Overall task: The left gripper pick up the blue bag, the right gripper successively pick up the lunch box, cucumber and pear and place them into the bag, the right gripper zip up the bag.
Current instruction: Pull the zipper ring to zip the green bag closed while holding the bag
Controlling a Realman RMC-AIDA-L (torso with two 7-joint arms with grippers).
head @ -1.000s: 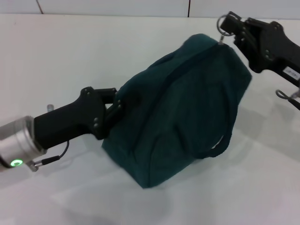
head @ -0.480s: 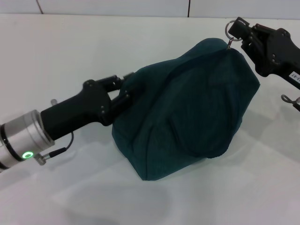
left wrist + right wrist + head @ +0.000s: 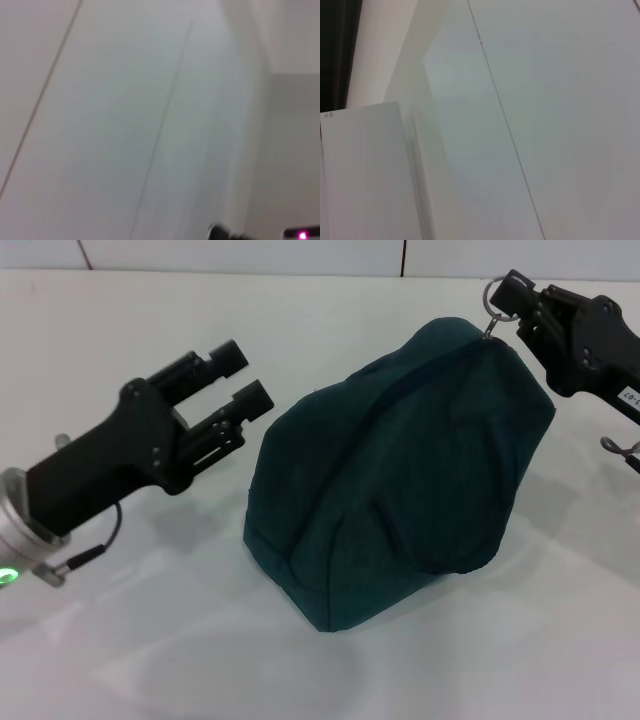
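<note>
1. Left gripper (image 3: 236, 378) on my side has let go: its two fingers stand apart with nothing between them, up off the white table (image 3: 130, 310), beside the blue bag (image 3: 400, 470) and not touching it. Half a second ago those fingers were pinched into the bag's left flank.
2. Since that earlier frame the left arm has pulled back and swung its fingers up toward the far side of the table.
3. I see the blue bag hanging above the table between the two arms, a closed, lumpy mound with the zip line running up over its top. Its left edge, which was drawn out toward the gripper before, now hangs rounded and slack.
4. My right gripper (image 3: 508, 296) sits at the bag's top far corner, closed on the zip ring (image 3: 495, 295), much where it was half a second ago.
5. Both wrist cameras give me only pale blank surfaces, and I cannot pick out the bag in either.
</note>
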